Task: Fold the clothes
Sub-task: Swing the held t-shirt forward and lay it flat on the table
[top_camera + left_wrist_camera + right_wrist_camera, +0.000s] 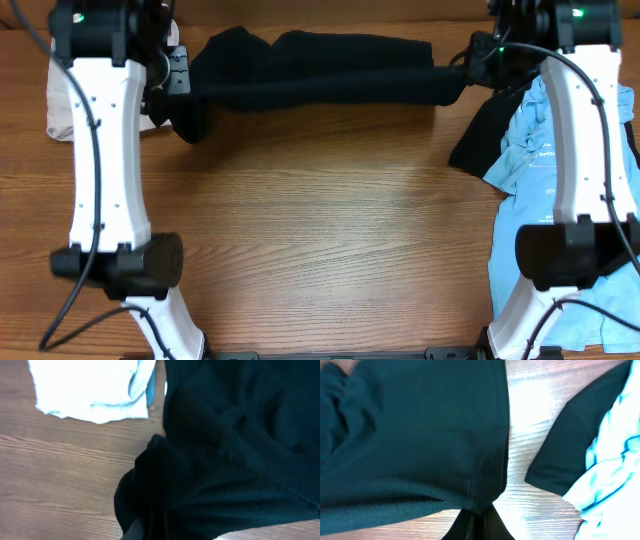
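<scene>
- Along the far side of the wooden table [320, 250]: black shirt-like garment [320, 70], pulled out into a long rumpled band running left to right.
- Left gripper [180, 74]: clamped fully shut on the band's left end. In the left wrist view the dark fabric [230, 445] gathers into a knot right at the fingers.
- Right gripper [468, 70]: clamped fully shut on the right end. In the right wrist view it pinches the corner where the stitched hem [499, 435] runs down to the fingers.
- Under the left arm, by the table's left edge: pale beige garment [58, 112], flat and apart from the black band; seen as a washed-out patch [85, 387] from the left wrist.
- Under the right arm: heap of light-blue T-shirts [525, 150], crumpled, down the table's right edge.
- Against that heap's inner side: second black cloth [478, 140], flat on the wood, just beside the band's right end.
</scene>
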You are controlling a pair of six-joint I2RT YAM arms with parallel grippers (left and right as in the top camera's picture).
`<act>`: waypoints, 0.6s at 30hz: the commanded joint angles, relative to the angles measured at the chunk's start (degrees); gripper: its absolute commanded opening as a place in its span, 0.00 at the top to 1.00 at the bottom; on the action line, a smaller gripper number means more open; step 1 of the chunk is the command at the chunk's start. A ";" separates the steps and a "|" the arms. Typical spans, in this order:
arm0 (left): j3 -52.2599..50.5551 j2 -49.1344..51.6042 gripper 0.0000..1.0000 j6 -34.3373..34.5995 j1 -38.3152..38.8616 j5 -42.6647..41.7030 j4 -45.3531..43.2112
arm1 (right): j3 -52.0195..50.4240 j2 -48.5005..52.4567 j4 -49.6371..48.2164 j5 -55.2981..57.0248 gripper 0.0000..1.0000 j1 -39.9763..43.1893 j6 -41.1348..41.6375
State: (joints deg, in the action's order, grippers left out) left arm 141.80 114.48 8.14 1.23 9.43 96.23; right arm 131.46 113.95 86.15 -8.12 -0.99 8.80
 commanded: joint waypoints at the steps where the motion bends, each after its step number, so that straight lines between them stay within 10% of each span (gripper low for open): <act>1: 0.76 -8.98 0.96 1.31 -1.66 4.09 -2.67 | 0.94 -8.90 -2.36 3.54 0.96 2.25 -0.13; 18: 0.87 -34.53 0.96 -2.45 -1.64 11.10 -21.18 | 0.98 -39.80 -8.48 13.11 0.96 2.25 -0.33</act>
State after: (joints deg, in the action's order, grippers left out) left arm 142.08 81.12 7.42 1.23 10.94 76.55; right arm 132.05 75.37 78.56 -5.04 -0.80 8.73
